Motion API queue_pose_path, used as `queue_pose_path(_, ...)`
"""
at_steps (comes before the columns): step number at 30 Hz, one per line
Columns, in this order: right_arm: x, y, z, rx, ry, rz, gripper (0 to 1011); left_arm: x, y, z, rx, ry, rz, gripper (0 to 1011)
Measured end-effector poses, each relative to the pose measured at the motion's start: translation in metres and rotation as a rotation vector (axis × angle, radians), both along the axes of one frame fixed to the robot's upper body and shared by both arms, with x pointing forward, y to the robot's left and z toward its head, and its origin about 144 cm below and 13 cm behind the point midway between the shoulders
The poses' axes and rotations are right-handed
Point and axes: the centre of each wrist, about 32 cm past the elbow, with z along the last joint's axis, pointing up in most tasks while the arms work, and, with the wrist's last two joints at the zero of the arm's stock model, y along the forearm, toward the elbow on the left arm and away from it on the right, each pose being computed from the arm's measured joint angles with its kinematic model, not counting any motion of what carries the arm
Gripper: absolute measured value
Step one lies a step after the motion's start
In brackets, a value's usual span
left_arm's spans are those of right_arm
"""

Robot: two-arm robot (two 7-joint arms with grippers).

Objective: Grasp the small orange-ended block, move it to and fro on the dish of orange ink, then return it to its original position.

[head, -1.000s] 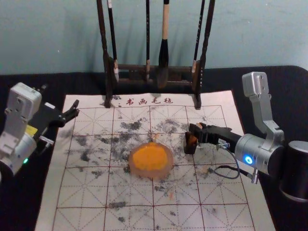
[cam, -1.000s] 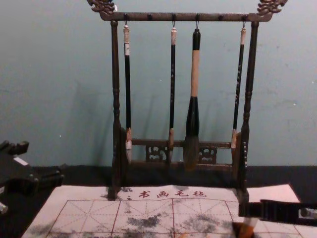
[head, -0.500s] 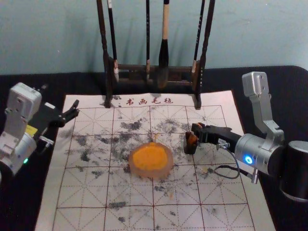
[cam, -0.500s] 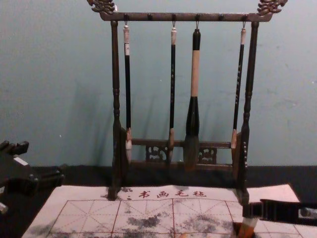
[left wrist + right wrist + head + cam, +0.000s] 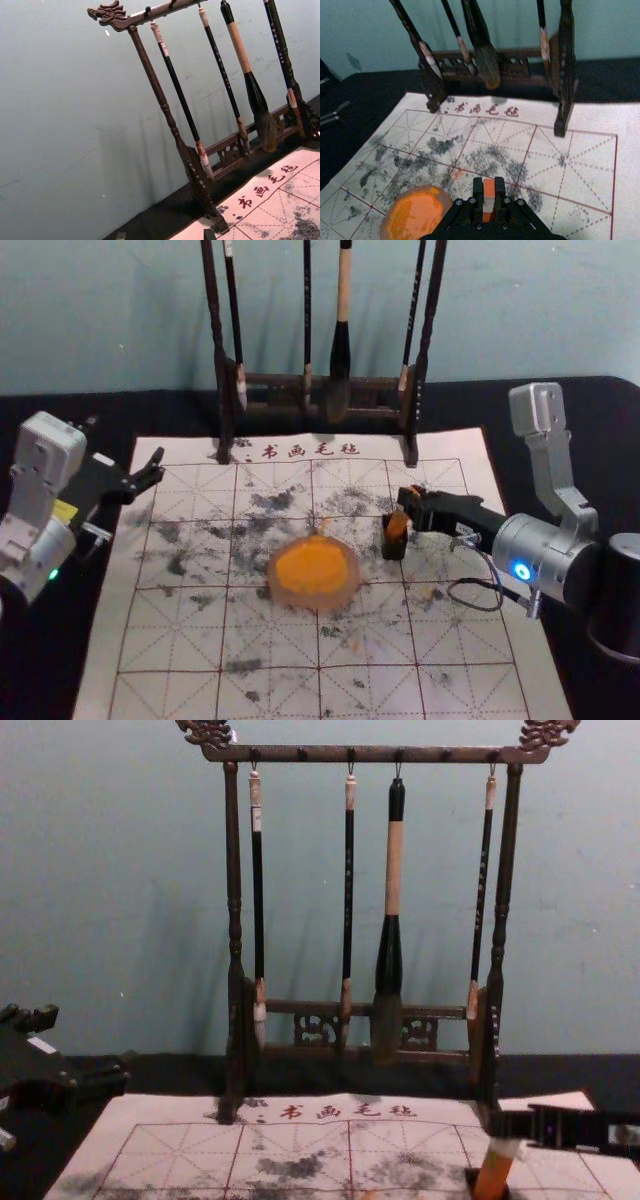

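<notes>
On the pale mat (image 5: 165, 645), which is drawn with red squares and has many grey-black stains, there stands a round dish (image 5: 352, 596). Inside its pinkish rim lies orange ink (image 5: 311, 567), spread over most of the dish. Beside the dish, on the robot's right, is a small dark box (image 5: 394, 549), open at the top. The small block (image 5: 397, 526), white in its middle and orange at both ends, is at this box: it leans a little, and its lower orange end is at the mouth of the box. How deep it goes inside, I cannot tell. The right gripper (image 5: 409, 501) reaches in from the right side, above the box, and its jaws are closed on the block, one on each side of it; the upper orange end shows between them. The left gripper (image 5: 156, 468) is parked at the left edge of the mat, with its jaws wide apart and nothing between them. Under the mat is a black worktop (image 5: 580, 420). At the far edge of the mat, behind some red written signs, a dark wooden rack (image 5: 300, 753) stands upright, and four brushes (image 5: 393, 870) hang down from its top bar. Behind it is the bluish wall (image 5: 120, 870).
</notes>
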Motion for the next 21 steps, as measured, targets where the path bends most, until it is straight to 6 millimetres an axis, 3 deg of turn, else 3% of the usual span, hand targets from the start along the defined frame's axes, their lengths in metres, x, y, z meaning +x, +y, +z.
queue_pose_path(14,-0.012,-0.009,0.015,-0.117,-0.298,0.136,131,0.000,0.000,0.000,0.000,0.000,0.000,1001)
queue_pose_path(21,0.002,-0.019,0.015,-0.143,-0.457,0.301,131,0.000,0.000,0.000,0.000,0.000,0.000,1001)
